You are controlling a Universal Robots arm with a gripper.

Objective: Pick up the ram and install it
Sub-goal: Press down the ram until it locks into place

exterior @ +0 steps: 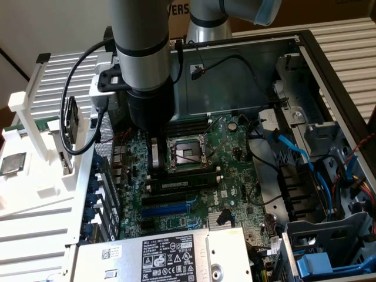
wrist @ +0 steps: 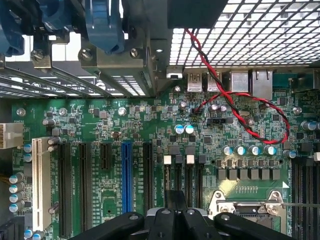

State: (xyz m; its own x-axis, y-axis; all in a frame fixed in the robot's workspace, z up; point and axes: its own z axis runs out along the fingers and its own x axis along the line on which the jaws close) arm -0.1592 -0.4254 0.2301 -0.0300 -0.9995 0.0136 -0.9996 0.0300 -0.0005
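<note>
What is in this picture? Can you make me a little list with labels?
place: inside an open computer case
gripper: low over the motherboard, right beside the socket
ram: perhaps the labelled stick in a slot by the socket; hard to tell
chip: on the white tray, at the exterior view's left
wire: red and black, looped over the motherboard
</note>
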